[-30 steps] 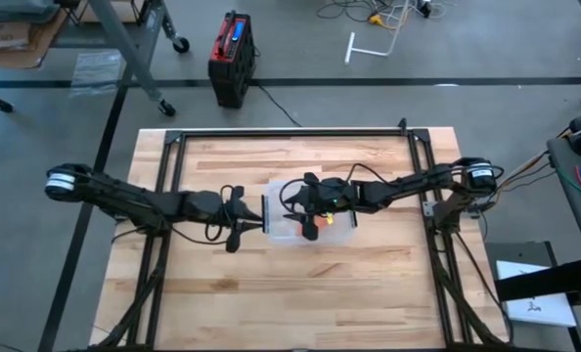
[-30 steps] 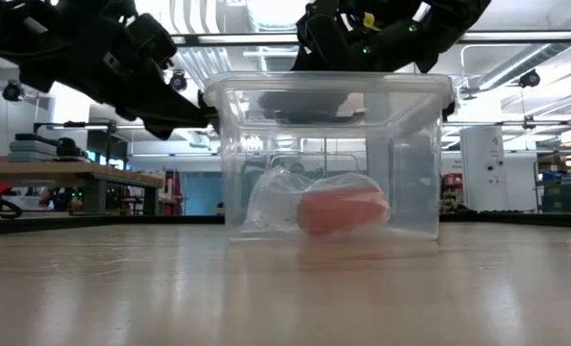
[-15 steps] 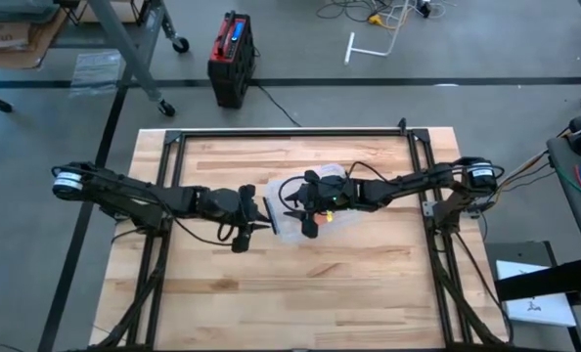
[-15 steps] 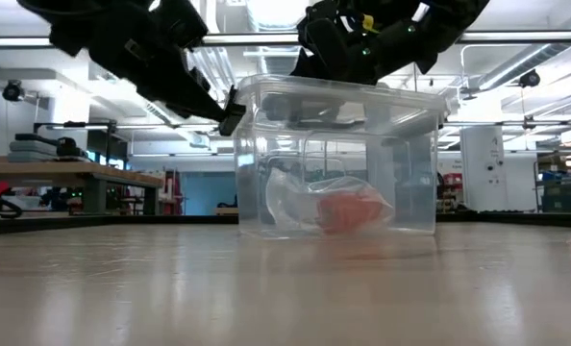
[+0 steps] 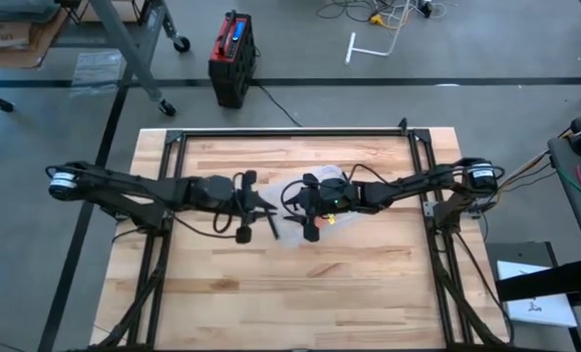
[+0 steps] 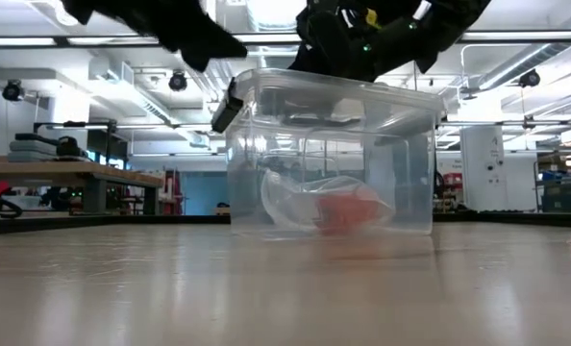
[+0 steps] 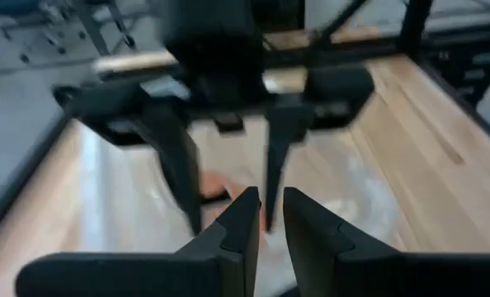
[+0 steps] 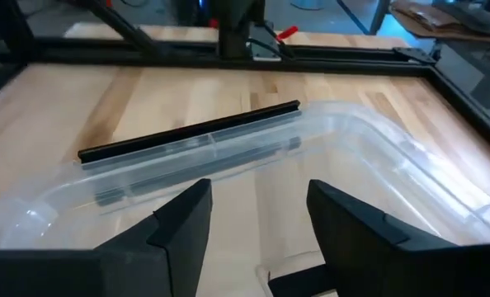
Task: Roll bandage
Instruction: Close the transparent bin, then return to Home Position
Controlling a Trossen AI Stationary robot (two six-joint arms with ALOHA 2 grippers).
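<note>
Toward the left of the wooden table [image 5: 369, 293], the left arm reaches in from its post, and the left gripper [image 5: 263, 209] hangs just beside the left edge of a clear plastic tub [image 6: 401, 163]. In its wrist view the two dark fingers [image 7: 245, 223] stand nearly together with only a thin slit between them, and nothing is caught in that slit. Seen level across the table, this arm sits high, above the tub's left rim and clear of it.

At the middle of the table stands the tub, with a black bar [image 6: 226, 115] along its left upper rim. The bandage [image 6: 351, 210] lies on the tub's floor as a compact orange roll, towards the right side. It rests against a crumpled clear wrapper [image 6: 295, 197], and I cannot tell whether it lies partly inside it. From above only a small fleck of orange shows beneath the right arm.

Over the tub, coming in from the right, the right gripper [image 8: 257, 194] hovers above the open top. Its fingers are set moderately wide and hold nothing; between them its wrist view shows the far rim with the black bar.
</note>
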